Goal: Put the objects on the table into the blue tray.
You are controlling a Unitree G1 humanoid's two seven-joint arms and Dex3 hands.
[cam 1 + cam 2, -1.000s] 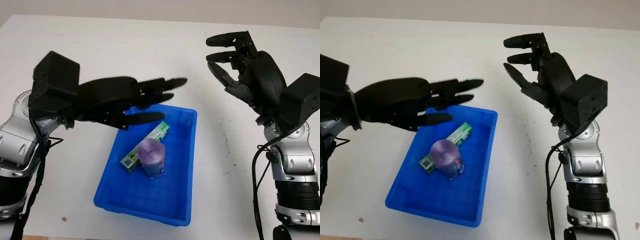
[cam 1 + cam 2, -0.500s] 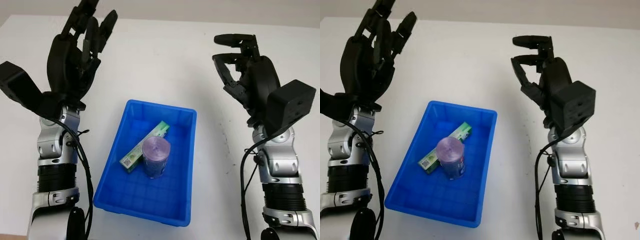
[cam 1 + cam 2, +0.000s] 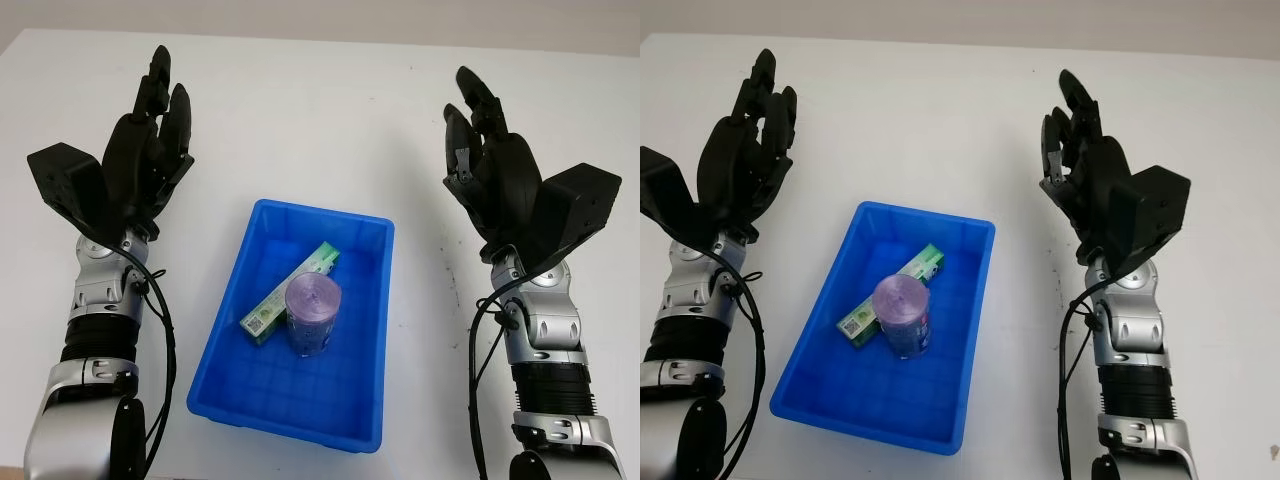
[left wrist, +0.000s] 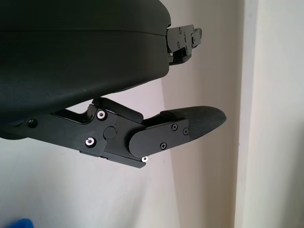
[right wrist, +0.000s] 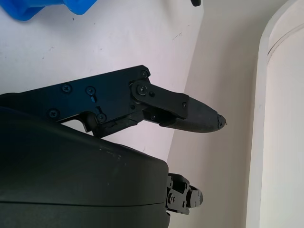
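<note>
White table (image 3: pixel 330 110) surface spreads across the whole head-camera frame, with a darker strip of background along the top edge. Near the lower middle of the frame sits the blue tray (image 3: pixel 372 330), its long side running from the upper right toward the lower left. Inside it lie two things: a long green box (image 3: pixel 300 285) set diagonally, one end near the tray's upper middle and the other toward its left wall, and a purple cylindrical container (image 3: pixel 312 315) lying against the box's right side, its round end facing the camera.

At the left of the frame the left hand (image 3: pixel 140 165) is raised above the table, well apart from the tray, open and holding nothing, with its fingers pointing toward the top of the picture. At the right of the frame the right hand (image 3: pixel 495 170) is raised likewise, open and holding nothing, fingers pointing up, also well clear of the tray. A few small dark specks mark the table (image 3: pixel 1055 270) between the tray and the right arm.
</note>
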